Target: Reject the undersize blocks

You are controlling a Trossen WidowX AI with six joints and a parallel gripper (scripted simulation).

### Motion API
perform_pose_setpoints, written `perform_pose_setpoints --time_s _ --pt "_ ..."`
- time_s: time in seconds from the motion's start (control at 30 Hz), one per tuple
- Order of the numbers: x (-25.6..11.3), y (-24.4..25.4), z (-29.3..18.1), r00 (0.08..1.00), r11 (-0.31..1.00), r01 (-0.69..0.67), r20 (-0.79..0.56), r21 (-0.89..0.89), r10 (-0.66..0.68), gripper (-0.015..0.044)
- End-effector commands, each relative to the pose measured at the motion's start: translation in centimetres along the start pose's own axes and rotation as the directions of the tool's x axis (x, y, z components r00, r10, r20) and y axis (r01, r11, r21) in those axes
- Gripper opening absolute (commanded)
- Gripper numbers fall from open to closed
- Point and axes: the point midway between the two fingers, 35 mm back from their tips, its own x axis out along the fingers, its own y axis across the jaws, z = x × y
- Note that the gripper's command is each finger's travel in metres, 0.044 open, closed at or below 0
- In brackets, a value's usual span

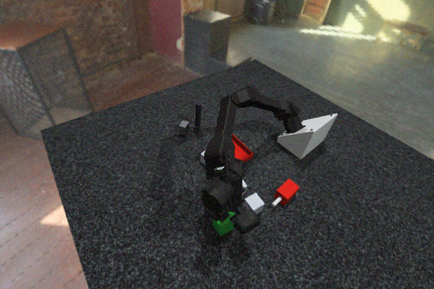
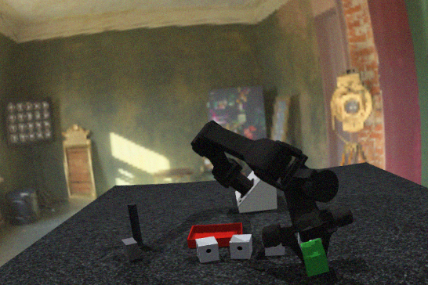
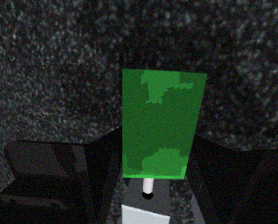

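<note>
My gripper (image 1: 227,220) (image 2: 310,247) (image 3: 150,129) is shut on the green handle of the GO gauge (image 1: 222,226) (image 2: 315,258) (image 3: 161,122), low over the table. In the wrist view the gauge's white pin (image 3: 147,186) meets the hole of a steel block (image 3: 145,214); a short length of pin shows outside the hole. That block (image 1: 254,202) (image 2: 274,250) sits right beside the gripper. Two more white blocks (image 2: 207,249) (image 2: 241,246) stand in front of the red reject tray (image 1: 242,150) (image 2: 215,231). The arm hides most of those blocks in the top view.
A red-handled gauge (image 1: 287,191) with a white pin lies right of the tested block. A white wedge (image 1: 308,133) (image 2: 256,197) stands behind the tray. A black post (image 1: 198,116) (image 2: 134,223) and a small grey block (image 1: 183,127) (image 2: 130,247) stand off to the left.
</note>
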Motion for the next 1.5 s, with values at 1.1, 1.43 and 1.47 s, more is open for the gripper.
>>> perform_pose_setpoints --time_s 1.1,1.43,1.47 --pt "-0.52 0.34 -0.06 1.0 1.0 -0.003 0.009 -0.004 0.003 0.0" --pt "-0.26 0.25 -0.03 1.0 1.0 -0.003 0.009 -0.004 0.003 0.0" --pt "-0.26 0.25 -0.03 1.0 1.0 -0.003 0.009 -0.004 0.003 0.0"
